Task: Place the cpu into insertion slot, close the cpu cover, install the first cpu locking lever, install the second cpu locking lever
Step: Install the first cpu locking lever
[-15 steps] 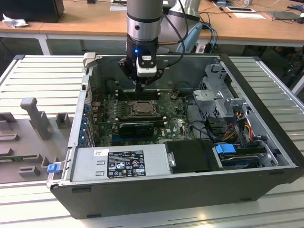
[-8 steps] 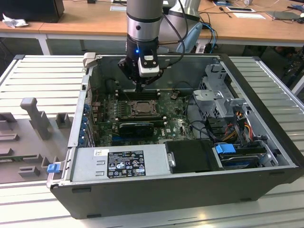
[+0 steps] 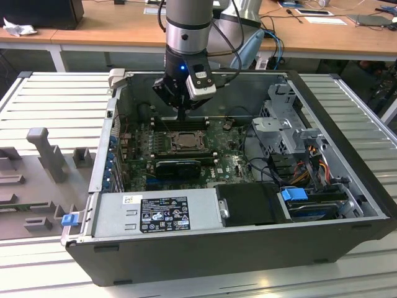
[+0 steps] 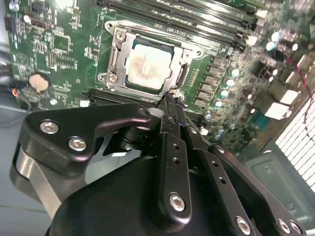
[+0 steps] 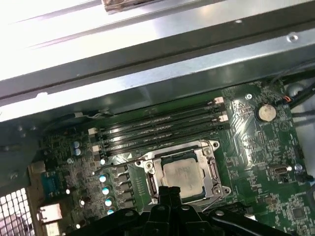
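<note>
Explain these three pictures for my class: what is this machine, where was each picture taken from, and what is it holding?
It is a robot arm with a gripper, a two-fingered clamp, reaching into an open computer case on a slatted table. The exterior view comes from a camera off the arm; both wrist views come from cameras riding on it, looking down at the green motherboard. There the cpu, a pale square chip, sits with the silver cpu cover lying around it. The gripper's tips are closed together near one corner of the cover, holding nothing that I can make out.
</note>
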{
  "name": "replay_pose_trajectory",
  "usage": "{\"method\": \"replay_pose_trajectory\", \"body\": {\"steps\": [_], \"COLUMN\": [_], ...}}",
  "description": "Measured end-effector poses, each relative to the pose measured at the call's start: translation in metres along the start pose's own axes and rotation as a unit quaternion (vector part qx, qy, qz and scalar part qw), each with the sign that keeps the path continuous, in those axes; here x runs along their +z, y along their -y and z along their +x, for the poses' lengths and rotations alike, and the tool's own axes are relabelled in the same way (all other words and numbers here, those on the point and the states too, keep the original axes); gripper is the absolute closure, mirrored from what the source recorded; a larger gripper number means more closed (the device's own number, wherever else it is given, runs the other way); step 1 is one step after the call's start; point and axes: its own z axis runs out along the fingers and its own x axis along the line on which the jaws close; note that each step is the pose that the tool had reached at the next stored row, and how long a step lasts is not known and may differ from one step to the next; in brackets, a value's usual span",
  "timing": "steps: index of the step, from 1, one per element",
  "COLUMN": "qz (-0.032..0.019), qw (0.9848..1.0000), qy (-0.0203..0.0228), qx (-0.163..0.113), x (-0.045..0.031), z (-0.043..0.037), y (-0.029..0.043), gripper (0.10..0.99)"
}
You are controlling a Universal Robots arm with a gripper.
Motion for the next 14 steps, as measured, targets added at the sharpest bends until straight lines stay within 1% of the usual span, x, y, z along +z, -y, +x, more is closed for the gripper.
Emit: {"method": "replay_pose_trajectory", "body": {"steps": [1, 2, 3, 5, 7, 9, 10, 11, 13, 14], "qz": [-0.0008, -0.0014, -0.002, -0.0018, -0.0013, -0.0006, -0.0004, -0.0002, 0.0001, 0.0001], "qw": [1.0, 0.9999, 0.9997, 0.9991, 0.998, 0.9957, 0.9948, 0.9935, 0.9917, 0.9914], "qy": [0.0042, 0.0072, 0.0109, 0.0111, 0.0101, 0.0086, 0.0082, 0.0077, 0.0069, 0.0068], "qx": [-0.007, -0.011, -0.023, -0.041, -0.063, -0.092, -0.102, -0.114, -0.129, -0.131], "x": [0.0003, 0.0005, 0.0009, 0.0014, 0.0022, 0.0028, 0.003, 0.0032, 0.0035, 0.0036], "z": [0.0, -0.0001, -0.0001, -0.0001, -0.0001, -0.0001, -0.0001, -0.0001, 0.0003, 0.0011], "y": [0.0, 0.0, 0.0, 0.0001, 0.0001, 0.0001, 0.0001, 0.0001, 0.0003, 0.0005], "gripper": [0.98, 0.98, 0.98, 0.98, 0.98, 0.98, 0.98, 0.98, 0.98, 0.98]}}
